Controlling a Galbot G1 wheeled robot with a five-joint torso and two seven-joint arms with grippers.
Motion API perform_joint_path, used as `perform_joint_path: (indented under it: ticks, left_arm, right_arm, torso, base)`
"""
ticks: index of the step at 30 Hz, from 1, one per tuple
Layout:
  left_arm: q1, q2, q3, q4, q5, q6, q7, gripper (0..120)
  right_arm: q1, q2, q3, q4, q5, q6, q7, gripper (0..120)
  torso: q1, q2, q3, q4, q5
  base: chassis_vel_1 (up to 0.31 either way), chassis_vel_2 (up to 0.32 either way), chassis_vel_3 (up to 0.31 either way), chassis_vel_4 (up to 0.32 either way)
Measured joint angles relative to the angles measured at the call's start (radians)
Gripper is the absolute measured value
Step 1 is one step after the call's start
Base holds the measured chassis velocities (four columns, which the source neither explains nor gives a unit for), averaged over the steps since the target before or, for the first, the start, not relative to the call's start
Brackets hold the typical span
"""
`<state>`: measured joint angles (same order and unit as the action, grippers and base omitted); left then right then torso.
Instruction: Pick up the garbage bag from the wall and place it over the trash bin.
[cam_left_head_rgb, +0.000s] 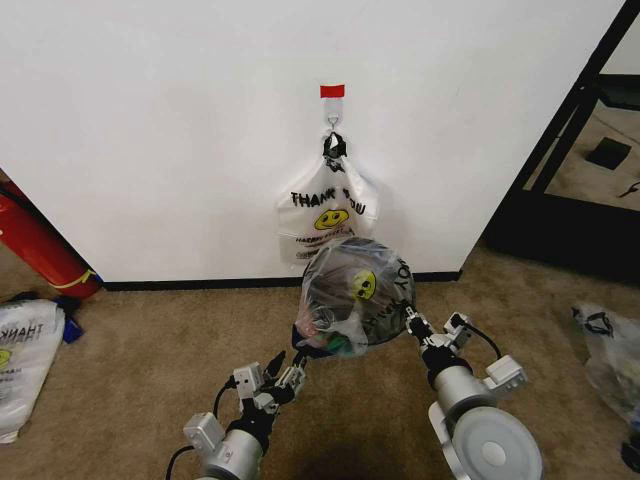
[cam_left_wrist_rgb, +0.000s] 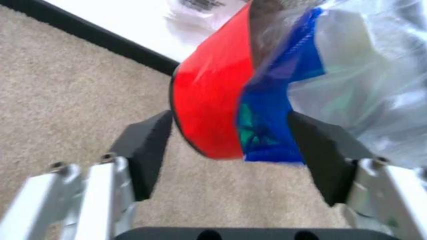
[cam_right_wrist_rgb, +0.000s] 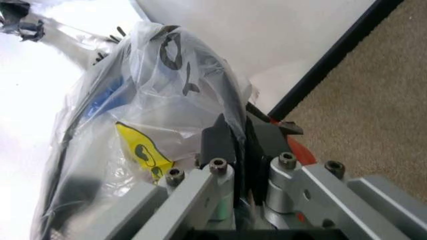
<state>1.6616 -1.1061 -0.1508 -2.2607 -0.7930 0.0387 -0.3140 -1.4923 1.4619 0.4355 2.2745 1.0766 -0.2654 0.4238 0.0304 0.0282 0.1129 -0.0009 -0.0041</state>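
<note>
At frame centre: garbage bag (cam_left_head_rgb: 355, 290) marked "THANK YOU", draped over trash bin (cam_left_wrist_rgb: 210, 105), pinched by right gripper (cam_right_wrist_rgb: 237, 145); left gripper (cam_left_wrist_rgb: 230, 150) spread apart. One more printed bag (cam_left_head_rgb: 325, 215) hung on wall (cam_left_head_rgb: 150, 130).

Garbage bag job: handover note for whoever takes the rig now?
Right tool: shut on the garbage bag, pinching its plastic at the bin's right side.
Left tool: open, jaws straddling the red base and the bag's blue piece, not clamped.
Trash bin: held off the carpet just before the wall, the bag already draped over its top.
Another printed bag hangs on the wall hook under the red tape.
Done: bag fetched and laid over the bin.
Left: seat it evenly round the rim.
</note>
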Motion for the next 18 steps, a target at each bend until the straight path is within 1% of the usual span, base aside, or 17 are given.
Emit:
perform_joint_path:
  ticks: [3, 4, 6, 8, 11, 12, 13, 16, 17, 18]
  left_arm:
    - [0.019, 0.012, -0.023, -0.011, 0.029, -0.025, -0.013, 88]
    - [0.019, 0.012, -0.023, -0.011, 0.029, -0.025, -0.013, 88]
    - [0.034, 0.019, -0.048, -0.033, 0.046, -0.037, -0.032, 97]
    - [0.044, 0.025, -0.071, -0.057, 0.062, -0.044, -0.049, 100]
    - [0.038, 0.05, -0.083, -0.1, 0.075, -0.044, -0.061, 98]
    - [0.038, 0.05, -0.083, -0.1, 0.075, -0.044, -0.061, 98]
    - [0.021, 0.067, -0.076, -0.12, 0.085, -0.036, -0.062, 98]
    - [-0.05, 0.11, -0.049, -0.142, 0.108, -0.008, -0.059, 86]
    - [-0.099, 0.132, -0.039, -0.147, 0.107, 0.009, -0.054, 82]
    - [-0.129, 0.151, -0.036, -0.149, 0.103, 0.019, -0.046, 81]
  right_arm:
    - [0.008, -0.005, 0.004, -0.014, -0.005, 0.004, 0.0, 1]
    - [0.008, -0.005, 0.004, -0.014, -0.005, 0.004, 0.0, 1]
    - [0.013, -0.007, 0.006, -0.026, -0.017, 0.009, -0.002, 1]
    - [0.014, -0.009, 0.004, -0.038, -0.038, 0.016, -0.009, 1]
    - [0.013, -0.008, -0.006, -0.047, -0.074, 0.026, -0.016, 1]
    - [0.013, -0.008, -0.006, -0.047, -0.074, 0.026, -0.016, 1]
    - [0.009, -0.007, -0.013, -0.048, -0.099, 0.031, -0.024, 1]
    - [-0.006, -0.006, -0.029, -0.047, -0.154, 0.043, -0.051, 1]
    - [-0.012, -0.007, -0.037, -0.047, -0.172, 0.046, -0.06, 1]
    - [-0.015, -0.008, -0.042, -0.047, -0.181, 0.047, -0.064, 1]
  torso:
    - [0.0, 0.0, 0.0, 0.0, 0.0001]
    - [0.0, 0.0, 0.0, 0.0, 0.0001]
    - [0.0, 0.0, 0.0, 0.0, 0.0002]
    - [0.0, 0.0, 0.0, 0.0001, 0.0001]
    - [0.0, 0.0, 0.0, 0.0002, 0.0001]
    - [0.0, 0.0, 0.0, 0.0002, 0.0001]
    - [0.0, 0.0, 0.0, 0.0002, 0.0003]
    - [0.0, 0.0, 0.0, 0.0001, 0.0]
    - [0.0, 0.0, 0.0, -0.0002, 0.0]
    - [0.0, 0.0, 0.0, -0.0004, -0.0001]
  base:
    - [0.0, 0.0, 0.0, 0.0]
    - [0.0, 0.0, 0.0, 0.0]
    - [0.0, 0.0, 0.0, 0.0]
    - [0.0, 0.0, 0.0, 0.0]
    - [0.0, 0.0, 0.0, 0.0]
    - [0.0, 0.0, 0.0, 0.0]
    - [0.0, 0.0, 0.0, 0.0]
    - [0.0, 0.0, 0.0, 0.0]
    - [0.0, 0.0, 0.0, 0.0]
    - [0.0, 0.0, 0.0, 0.0]
